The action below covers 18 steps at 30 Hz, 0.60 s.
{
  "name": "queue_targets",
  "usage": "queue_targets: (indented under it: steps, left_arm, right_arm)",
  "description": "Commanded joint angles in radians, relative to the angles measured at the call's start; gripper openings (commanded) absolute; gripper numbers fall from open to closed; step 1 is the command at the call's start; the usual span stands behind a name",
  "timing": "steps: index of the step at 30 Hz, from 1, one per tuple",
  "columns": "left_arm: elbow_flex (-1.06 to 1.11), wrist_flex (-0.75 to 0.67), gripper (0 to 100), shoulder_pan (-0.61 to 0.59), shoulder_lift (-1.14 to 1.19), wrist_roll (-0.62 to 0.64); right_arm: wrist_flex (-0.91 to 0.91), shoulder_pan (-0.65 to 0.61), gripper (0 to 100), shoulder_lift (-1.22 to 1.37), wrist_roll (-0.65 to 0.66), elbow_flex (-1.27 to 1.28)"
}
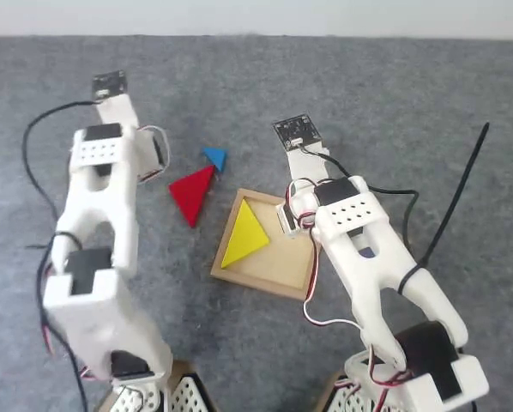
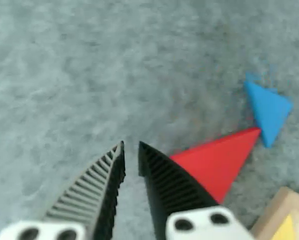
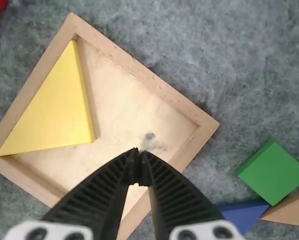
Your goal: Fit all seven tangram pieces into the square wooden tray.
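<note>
A robotics lab bench, by the look of it, or a tinkerer's setup. The left arm (image 1: 98,215) and the right arm (image 1: 372,249), both bare white plastic, stand side by side on a grey felt mat (image 1: 411,86). Loose wires (image 1: 461,184) trail off them, and a bare circuit board (image 1: 298,130) sits out in the open. Behind runs a plain pale wall (image 1: 256,17). On the mat lie a wooden tray (image 1: 256,283) and coloured puzzle pieces (image 1: 194,193).

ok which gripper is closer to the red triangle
Left. The left gripper is just beside the red triangle over the carpet. The right gripper is over the wooden tray, with the yellow triangle between it and the red one.
</note>
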Motion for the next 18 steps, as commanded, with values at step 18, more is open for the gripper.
queue_targets:
  steps: [18]
  left_arm:
    - [-0.081, 0.124, 1, 0.006, 0.066, -0.031]
  right_arm:
    - [-0.013, 0.010, 1.0, -0.058, -0.002, -0.006]
